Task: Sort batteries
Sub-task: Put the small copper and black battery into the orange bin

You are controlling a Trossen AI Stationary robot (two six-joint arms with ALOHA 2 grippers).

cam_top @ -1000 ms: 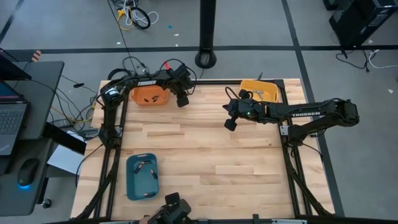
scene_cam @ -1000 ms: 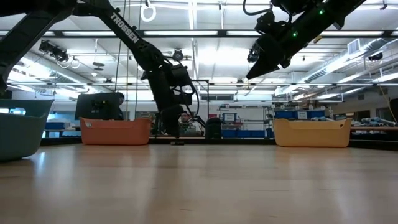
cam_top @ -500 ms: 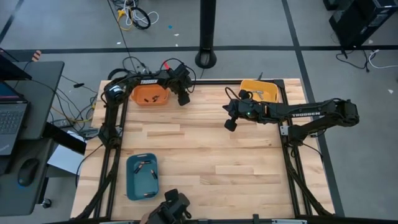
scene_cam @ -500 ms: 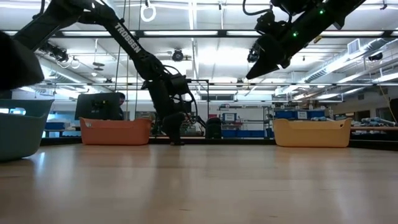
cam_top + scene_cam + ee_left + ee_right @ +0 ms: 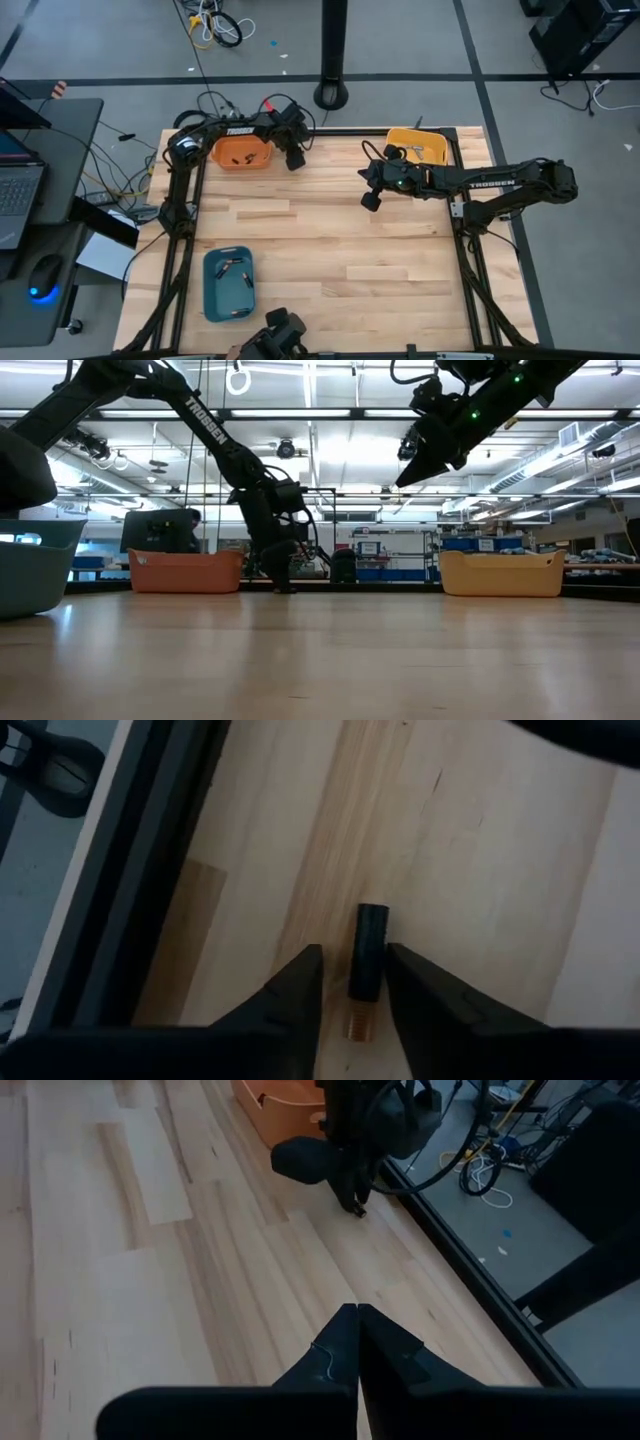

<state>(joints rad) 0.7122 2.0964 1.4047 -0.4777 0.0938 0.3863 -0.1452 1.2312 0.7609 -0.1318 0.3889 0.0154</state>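
Seemingly one battery between fingers

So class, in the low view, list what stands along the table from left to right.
Blue tray → orange tray → left gripper, down at the table → right gripper, raised → yellow tray.

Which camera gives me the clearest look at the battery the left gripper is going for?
The left wrist view: the battery lies on the wood between the left gripper's fingers. In the low view it is only a dark speck by the orange tray. The high view hides it beneath the arm.
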